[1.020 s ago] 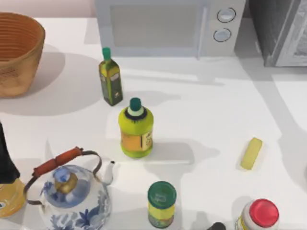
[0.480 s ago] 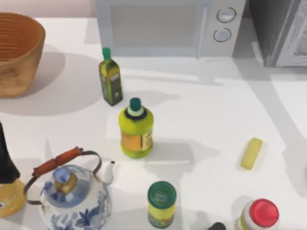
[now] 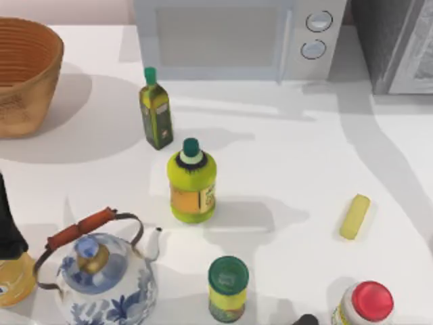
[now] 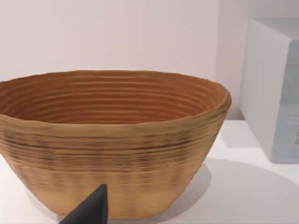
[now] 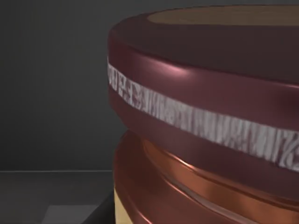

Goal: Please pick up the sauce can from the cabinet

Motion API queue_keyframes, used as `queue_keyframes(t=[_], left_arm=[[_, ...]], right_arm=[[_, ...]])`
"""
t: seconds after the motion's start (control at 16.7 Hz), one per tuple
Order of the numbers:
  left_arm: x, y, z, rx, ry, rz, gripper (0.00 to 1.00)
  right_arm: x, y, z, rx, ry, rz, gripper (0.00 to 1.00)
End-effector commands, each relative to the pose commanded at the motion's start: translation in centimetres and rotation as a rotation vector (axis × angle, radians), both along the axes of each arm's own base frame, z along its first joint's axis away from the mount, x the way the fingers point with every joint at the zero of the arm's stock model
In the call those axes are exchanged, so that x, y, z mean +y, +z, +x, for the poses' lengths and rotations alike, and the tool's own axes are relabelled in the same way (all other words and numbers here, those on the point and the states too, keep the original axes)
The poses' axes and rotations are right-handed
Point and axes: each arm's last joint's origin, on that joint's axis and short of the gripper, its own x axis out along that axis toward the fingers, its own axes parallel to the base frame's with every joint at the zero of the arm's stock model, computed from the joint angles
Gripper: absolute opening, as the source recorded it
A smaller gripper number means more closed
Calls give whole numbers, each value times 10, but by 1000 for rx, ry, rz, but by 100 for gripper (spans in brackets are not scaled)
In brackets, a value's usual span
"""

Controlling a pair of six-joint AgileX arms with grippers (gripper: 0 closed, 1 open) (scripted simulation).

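Observation:
The sauce can looms very close in the right wrist view, with a dark maroon rim, a pale band, a coppery side and a tan top. It stands inside the dark cabinet. In the top view the cabinet is the dark grey box at the back right, with its paler door at the picture's edge. My left arm is parked at the table's left front. One dark tip of the left gripper points at the wicker basket.
A white microwave stands at the back. On the table are a wicker basket, an olive oil bottle, a yellow bottle, a blue-and-white kettle, a green-lidded jar, a red-capped container and a yellow bar.
The arm's shadow on the table's right side has shifted, and a dark bit at the right edge is still in the top view. The objects on the table have not moved.

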Motion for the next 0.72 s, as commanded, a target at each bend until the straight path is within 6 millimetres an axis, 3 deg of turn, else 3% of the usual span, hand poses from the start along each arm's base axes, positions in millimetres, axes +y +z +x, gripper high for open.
queue_keyframes(t=[0.48,0.72], left_arm=[[0,0,0,0,0,0,100],[0,0,0,0,0,0,100]], right_arm=[[-9,-1,-11,-19,1,10,0],[-29,-21,-32,-29,3,9,0]])
